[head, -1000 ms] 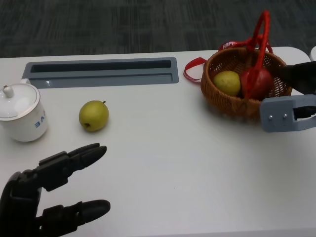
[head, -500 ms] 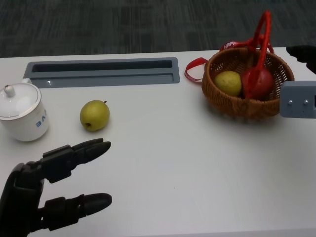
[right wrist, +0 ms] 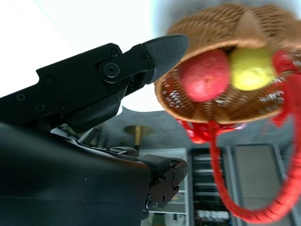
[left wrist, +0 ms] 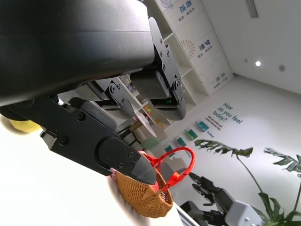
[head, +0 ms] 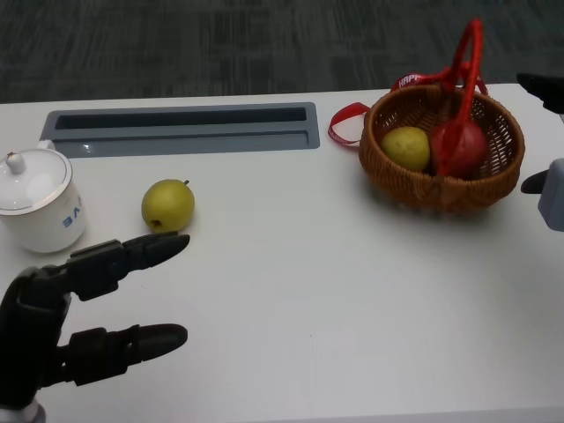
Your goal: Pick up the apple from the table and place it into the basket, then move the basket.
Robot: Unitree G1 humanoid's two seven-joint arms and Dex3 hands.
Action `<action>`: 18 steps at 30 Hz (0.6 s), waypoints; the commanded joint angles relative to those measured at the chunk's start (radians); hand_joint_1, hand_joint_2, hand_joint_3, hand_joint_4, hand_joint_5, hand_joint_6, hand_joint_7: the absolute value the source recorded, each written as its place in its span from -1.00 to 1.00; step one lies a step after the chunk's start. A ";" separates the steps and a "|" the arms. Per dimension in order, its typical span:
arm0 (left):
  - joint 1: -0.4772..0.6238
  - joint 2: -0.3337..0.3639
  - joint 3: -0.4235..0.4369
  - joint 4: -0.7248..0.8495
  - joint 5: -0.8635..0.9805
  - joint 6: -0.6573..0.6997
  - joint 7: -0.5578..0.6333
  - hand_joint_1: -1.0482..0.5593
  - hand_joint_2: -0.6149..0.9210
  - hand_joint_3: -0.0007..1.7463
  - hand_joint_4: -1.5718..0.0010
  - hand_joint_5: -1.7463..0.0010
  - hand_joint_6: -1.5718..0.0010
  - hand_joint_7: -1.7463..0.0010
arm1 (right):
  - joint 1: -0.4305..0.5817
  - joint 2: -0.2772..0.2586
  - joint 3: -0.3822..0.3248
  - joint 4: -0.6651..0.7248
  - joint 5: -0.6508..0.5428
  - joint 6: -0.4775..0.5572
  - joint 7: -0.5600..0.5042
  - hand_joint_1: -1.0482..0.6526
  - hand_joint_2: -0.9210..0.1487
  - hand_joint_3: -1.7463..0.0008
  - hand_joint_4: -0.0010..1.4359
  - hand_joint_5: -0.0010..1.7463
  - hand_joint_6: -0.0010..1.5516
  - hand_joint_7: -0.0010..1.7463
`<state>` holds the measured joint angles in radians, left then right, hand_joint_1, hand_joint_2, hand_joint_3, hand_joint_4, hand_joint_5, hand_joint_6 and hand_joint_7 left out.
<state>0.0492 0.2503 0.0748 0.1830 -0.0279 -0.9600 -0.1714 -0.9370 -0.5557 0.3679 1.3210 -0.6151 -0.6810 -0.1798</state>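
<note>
The red apple (head: 460, 148) lies inside the wicker basket (head: 480, 189) at the table's far right, beside a yellow-green fruit (head: 405, 147). The basket's red handle (head: 467, 62) stands upright. My right hand (head: 551, 189) shows only at the right edge, apart from the basket. In the right wrist view its fingers (right wrist: 141, 61) are spread with nothing in them, near the basket (right wrist: 221, 28) and the apple (right wrist: 204, 75). My left hand (head: 79, 326) hovers at the lower left, fingers apart and empty, just short of a green fruit (head: 167, 204).
A white lidded cup (head: 40, 201) stands at the left edge. A grey recessed tray (head: 181, 128) runs along the back. A red ribbon (head: 344, 123) trails from the basket's left side. The left wrist view shows the basket (left wrist: 143, 195) and my right hand (left wrist: 211, 188).
My right hand has drawn back to the right, away from the basket's side, and is now mostly out of the head view. My left hand has shifted slightly.
</note>
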 commanded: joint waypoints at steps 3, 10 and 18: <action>-0.024 0.040 0.029 0.043 -0.021 -0.018 -0.020 -0.10 0.74 -1.00 -0.03 0.97 -0.06 1.00 | 0.141 0.015 -0.087 -0.070 0.107 -0.227 -0.078 -0.67 -0.86 1.00 -0.52 -0.96 -0.62 -0.96; -0.047 0.059 0.050 0.099 -0.010 -0.045 -0.027 -0.13 0.73 -1.00 -0.02 0.97 -0.02 1.00 | 0.301 0.109 -0.141 -0.173 0.178 -0.487 -0.125 -0.49 -0.88 0.99 -0.26 -0.95 -0.45 -0.97; -0.070 0.062 0.042 0.133 -0.026 -0.073 -0.040 -0.13 0.72 -1.00 -0.02 0.97 -0.02 1.00 | 0.386 0.243 -0.129 -0.213 0.209 -0.611 -0.070 -0.42 -0.92 0.99 -0.14 -0.97 -0.32 -0.97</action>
<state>-0.0113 0.2924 0.1147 0.3083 -0.0333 -1.0180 -0.1987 -0.5673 -0.3258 0.2445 1.1115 -0.4312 -1.2734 -0.2687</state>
